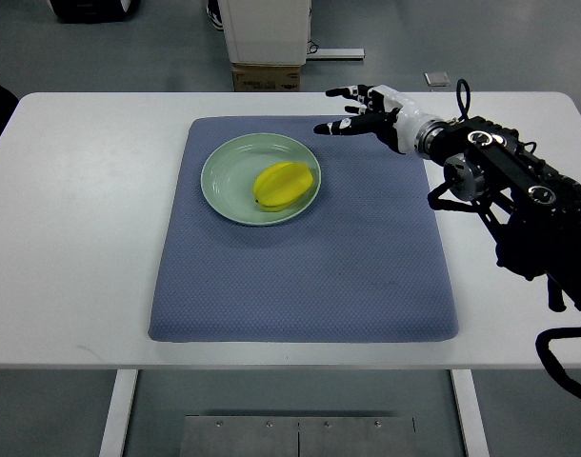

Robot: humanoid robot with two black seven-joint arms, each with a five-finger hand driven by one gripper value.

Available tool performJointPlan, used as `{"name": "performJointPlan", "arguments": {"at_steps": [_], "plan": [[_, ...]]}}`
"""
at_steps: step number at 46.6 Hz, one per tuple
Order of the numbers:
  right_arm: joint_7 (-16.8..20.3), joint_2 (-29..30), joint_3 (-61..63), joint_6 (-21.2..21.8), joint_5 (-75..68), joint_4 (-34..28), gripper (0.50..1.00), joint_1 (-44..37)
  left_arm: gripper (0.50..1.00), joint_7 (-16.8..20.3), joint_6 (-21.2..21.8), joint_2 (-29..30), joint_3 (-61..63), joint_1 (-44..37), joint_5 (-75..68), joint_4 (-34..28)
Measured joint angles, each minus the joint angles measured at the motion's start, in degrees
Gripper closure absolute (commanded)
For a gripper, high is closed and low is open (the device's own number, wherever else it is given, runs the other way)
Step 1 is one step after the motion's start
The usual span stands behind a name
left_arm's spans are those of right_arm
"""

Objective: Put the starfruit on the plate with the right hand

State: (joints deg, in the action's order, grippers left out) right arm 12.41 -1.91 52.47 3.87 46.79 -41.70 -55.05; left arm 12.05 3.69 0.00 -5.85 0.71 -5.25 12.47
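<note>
A yellow starfruit [285,185] lies on the pale green plate [226,183], right of the plate's middle. The plate sits on the far half of a blue-grey mat [310,267]. My right hand [355,109] hovers over the mat's far right corner, up and to the right of the plate, with its black and white fingers spread and nothing in them. Its black arm [519,190] comes in from the right edge. The hand is apart from the starfruit and the plate.
The mat lies on a white table [71,219]. Beyond the table's far edge stand a cardboard box [268,76] and a white cabinet base [267,29]. A small grey object [437,79] lies on the floor past the far right.
</note>
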Motion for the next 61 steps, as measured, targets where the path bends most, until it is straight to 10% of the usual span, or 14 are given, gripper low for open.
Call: {"name": "performJointPlan", "arguments": {"at_steps": [26,41,61], "plan": [[-3.2,-0.7,14.69,-8.27,-5.96,-0.02,0.502,6.61,0.5,-0.01,0.0,0.0,0.01,0.0,0.02,0.0],[-10.25,-2.17,16.4,-8.96,-12.98,-0.28,0.5,9.12,0.5,-0.01,0.0,0.0,0.01,0.03,0.0,0.02],[-10.79,-3.07,16.21,-8.98,-13.82,-0.32,0.5,13.98,0.5,-0.01,0.0,0.0,0.0,0.03,0.0,0.02]]}}
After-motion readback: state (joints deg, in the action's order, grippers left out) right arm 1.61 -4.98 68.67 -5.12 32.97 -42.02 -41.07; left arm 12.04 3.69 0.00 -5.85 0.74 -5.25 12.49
